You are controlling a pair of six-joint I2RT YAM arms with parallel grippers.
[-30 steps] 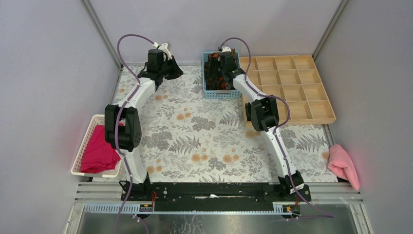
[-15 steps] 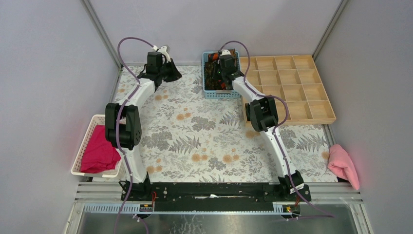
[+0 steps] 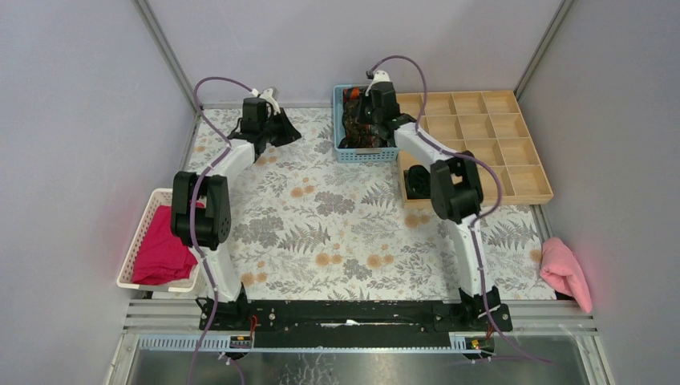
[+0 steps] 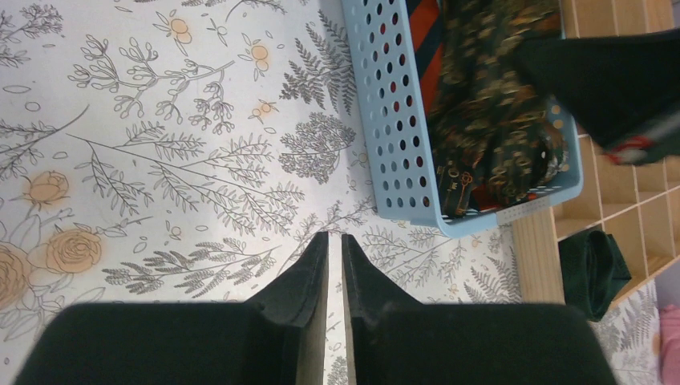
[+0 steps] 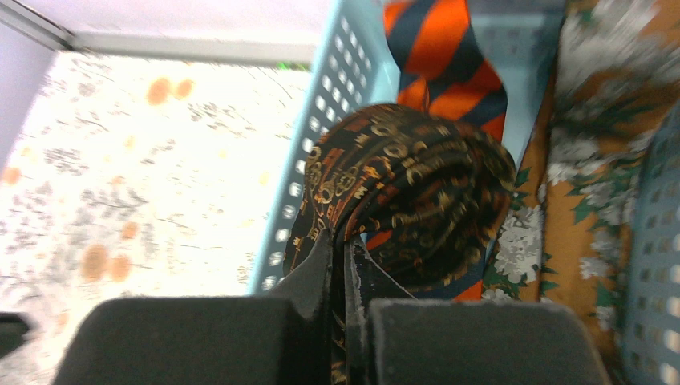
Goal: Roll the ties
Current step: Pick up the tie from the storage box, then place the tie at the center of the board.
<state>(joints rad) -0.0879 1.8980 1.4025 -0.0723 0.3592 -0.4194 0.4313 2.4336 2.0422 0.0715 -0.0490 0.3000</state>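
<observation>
Brown patterned tie (image 5: 417, 184), bunched in the blue basket (image 5: 341, 72), sits pinched in my right hand (image 5: 337, 237). Blurry view, but the grip looks thin; lifting could drag the striped tie (image 5: 437, 48) along, or slip free.

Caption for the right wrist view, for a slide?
Right gripper shut on the dark gold-patterned tie at the blue basket, striped tie behind.
</observation>
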